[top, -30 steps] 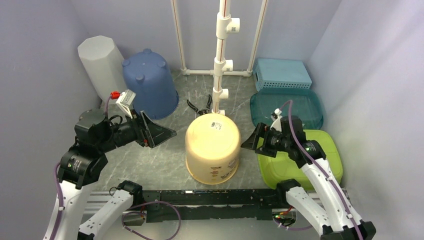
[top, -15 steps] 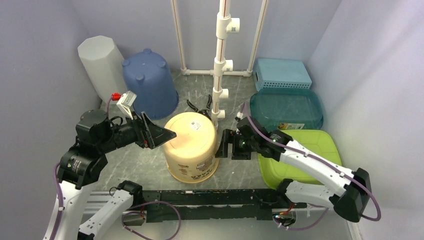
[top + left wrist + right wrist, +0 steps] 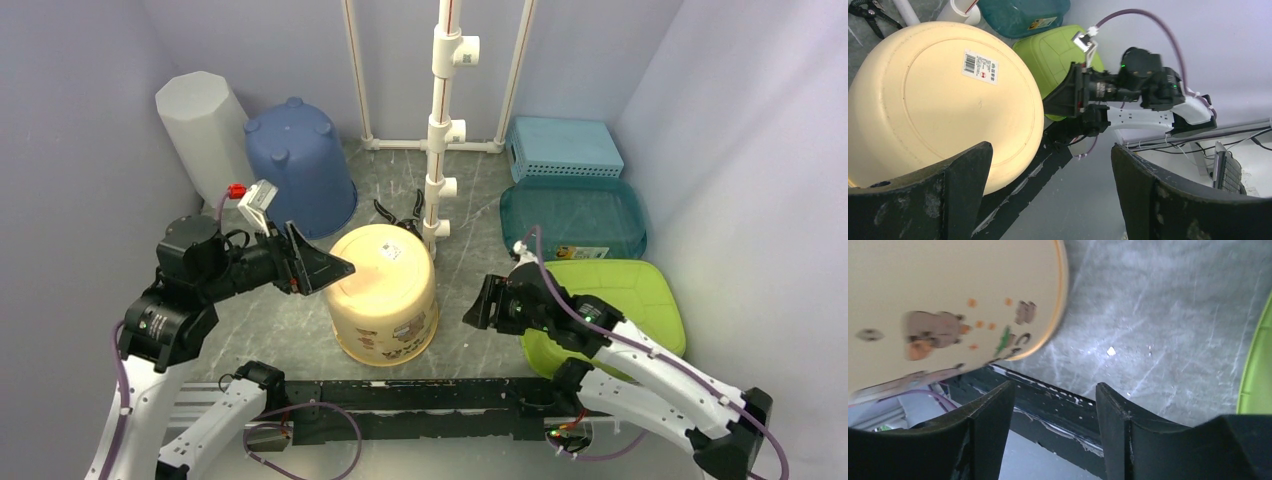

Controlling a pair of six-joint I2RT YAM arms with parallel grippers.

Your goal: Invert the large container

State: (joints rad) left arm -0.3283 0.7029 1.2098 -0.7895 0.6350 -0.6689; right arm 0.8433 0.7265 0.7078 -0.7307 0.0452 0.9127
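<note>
Your large cream plastic container stands base-up just in front of the white pipe post. Your left gripper and right gripper both gape, holding nothing; unsupported, the container may slip flat onto its rim.

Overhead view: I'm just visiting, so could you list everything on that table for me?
cream container: 1, cream, table centre, base up
bucket: 1, blue, back left, base up
bin: 1, pale grey, back left corner
pliers: 1, black, behind the cream container
pipe stand: 1, white, back centre
basket: 1, light blue, back right
tray: 1, teal, right side
tub: 1, lime green, near right
table: 1, grey marbled
left claw: 1, black, open, by the cream container
right claw: 1, black, open, right of the cream container
</note>
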